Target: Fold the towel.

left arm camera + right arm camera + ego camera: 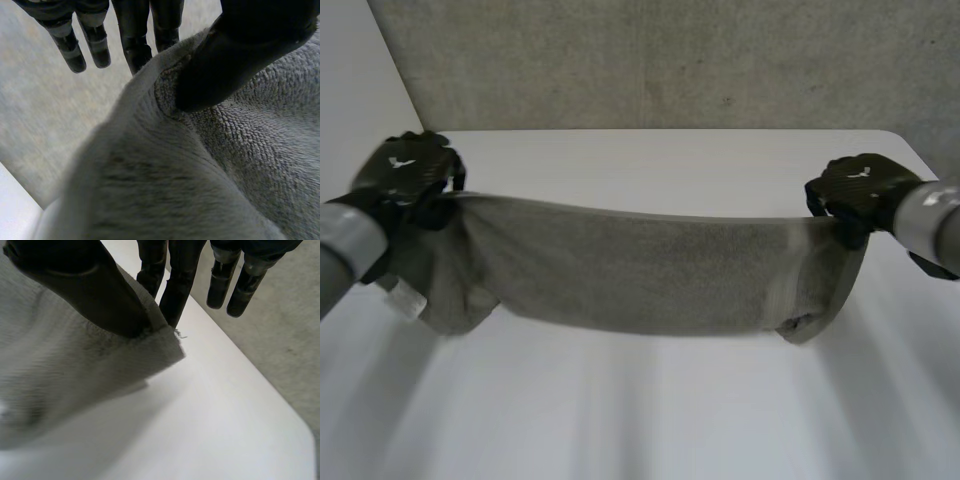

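The grey towel (640, 270) hangs stretched between the two hands above the white worktop (650, 420), its upper edge running almost level from one hand to the other and sagging slightly in the middle, while its ends droop in bunches below each hand. Whether the hanging lower edge touches the worktop cannot be told. The left hand (405, 170) holds the towel's upper corner at its own end. In the left wrist view its thumb (225, 65) presses into the cloth and pinches the hem against the fingers (135, 45) behind it, while the other fingers stand straight and clear of the cloth. The right hand (860, 190) holds the opposite upper corner. In the right wrist view its thumb lies on the near face of the towel, just beside the corner tip, and pinches it against the fingers behind, the remaining fingers again straight and free above the worktop. A grey wall (670, 60) stands behind the worktop.
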Motion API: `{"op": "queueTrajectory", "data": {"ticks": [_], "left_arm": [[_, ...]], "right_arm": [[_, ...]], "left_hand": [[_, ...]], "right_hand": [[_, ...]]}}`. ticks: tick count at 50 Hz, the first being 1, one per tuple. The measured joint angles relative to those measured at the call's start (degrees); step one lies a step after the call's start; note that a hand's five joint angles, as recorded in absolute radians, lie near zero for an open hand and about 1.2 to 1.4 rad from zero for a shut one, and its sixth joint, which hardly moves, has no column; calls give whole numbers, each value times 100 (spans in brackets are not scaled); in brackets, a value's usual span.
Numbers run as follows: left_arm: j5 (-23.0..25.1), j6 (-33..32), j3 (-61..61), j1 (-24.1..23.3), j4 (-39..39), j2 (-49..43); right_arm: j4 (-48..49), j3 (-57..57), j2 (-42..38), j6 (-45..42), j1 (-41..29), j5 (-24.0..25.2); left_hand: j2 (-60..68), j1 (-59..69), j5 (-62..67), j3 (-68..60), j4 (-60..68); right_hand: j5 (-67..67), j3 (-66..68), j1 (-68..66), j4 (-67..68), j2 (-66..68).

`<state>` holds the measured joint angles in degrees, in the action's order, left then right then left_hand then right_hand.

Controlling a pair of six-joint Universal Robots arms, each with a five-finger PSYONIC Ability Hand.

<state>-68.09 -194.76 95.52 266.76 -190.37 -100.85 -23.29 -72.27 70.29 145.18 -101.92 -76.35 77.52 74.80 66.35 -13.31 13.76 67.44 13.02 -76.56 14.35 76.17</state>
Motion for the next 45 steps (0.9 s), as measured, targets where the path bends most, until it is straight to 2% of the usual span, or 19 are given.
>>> {"op": "queueTrajectory", "data": {"ticks": [4, 7, 15, 21, 26, 33, 39, 45], "left_arm": [[-680, -26, -1566, -466, 192, -1280], [-972, -16, -2645, -633, 358, -1735], [-1202, 216, -5134, -858, 513, -1855], [-1135, 385, -5679, -869, 364, -1590], [-1061, 399, -5199, -794, 247, -1444], [-734, 364, -3502, -560, -68, -1210], [-312, 350, -1393, -332, -999, -937], [-110, 341, 87, -252, -1734, -698]], "right_arm": [[477, 1262, -894, -214, -326, -712], [982, 2039, -1094, -148, -399, -933], [2435, 3129, -683, 397, -397, -1024], [2688, 2774, -404, 550, -359, -907], [2685, 1977, -199, 547, -317, -721], [2677, 655, 73, 555, -220, -350], [2679, -665, 182, 528, 17, 242], [2682, -1631, 278, 482, 166, 727]], "left_hand": [[1, 3, 0, 0, 0], [1, 3, 0, 0, 0], [1, 3, 0, 0, 0], [0, 3, 23, 0, 0], [-1, 3, 24, 0, 0], [-1, 3, 25, 0, 0], [-1, 3, 25, 0, 0], [-1, 3, 25, 0, 0]], "right_hand": [[0, 0, 0, 0, 0], [0, 0, 0, 0, 0], [19, 0, 0, 0, 0], [44, 0, 0, 0, 0], [44, 0, 0, 0, 0], [44, 0, 0, 0, 1], [44, 0, 0, 0, 1], [44, 0, 0, 0, 1]]}}
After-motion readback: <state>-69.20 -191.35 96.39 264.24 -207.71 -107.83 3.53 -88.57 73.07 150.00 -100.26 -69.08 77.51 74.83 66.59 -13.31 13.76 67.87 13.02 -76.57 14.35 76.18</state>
